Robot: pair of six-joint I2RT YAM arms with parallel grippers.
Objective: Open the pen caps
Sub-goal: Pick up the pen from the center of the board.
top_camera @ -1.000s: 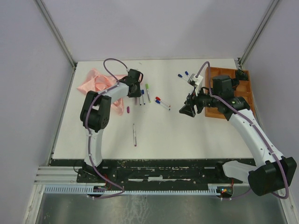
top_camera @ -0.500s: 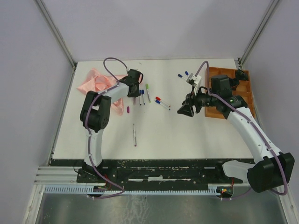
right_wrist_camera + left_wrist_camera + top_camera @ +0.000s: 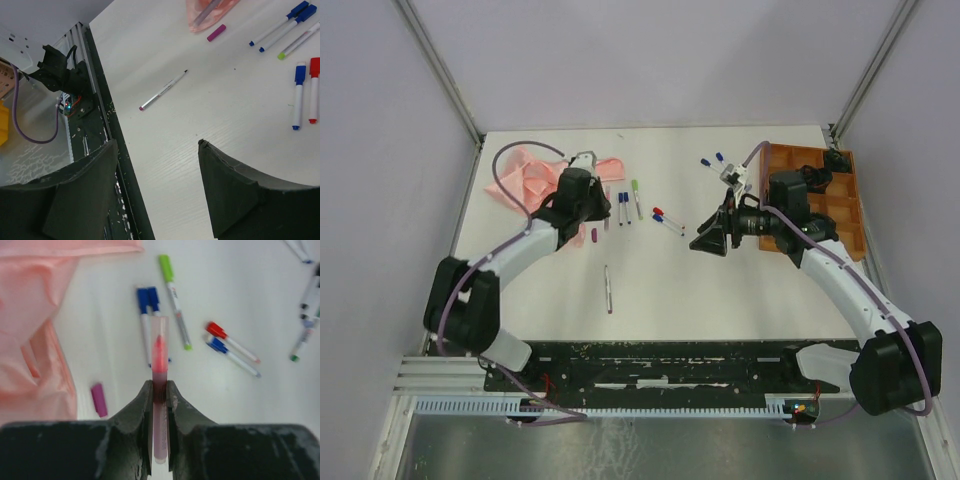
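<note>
White table (image 3: 750,290), left gripper (image 3: 159,386) clamped on a pink-tipped pen (image 3: 159,347), tip poking straight ahead; right gripper (image 3: 157,145) wide open, empty, at frame right.

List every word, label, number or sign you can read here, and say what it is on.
Nothing legible anywhere.
Green-capped pen: small marks on the barrel, too blurred to read.
Pink pen in the left gripper: no print visible.

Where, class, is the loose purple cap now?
Top view: the purple cap lies left of centre on the table, near the pink cloth, below-left of two blue-capped pens.
</note>
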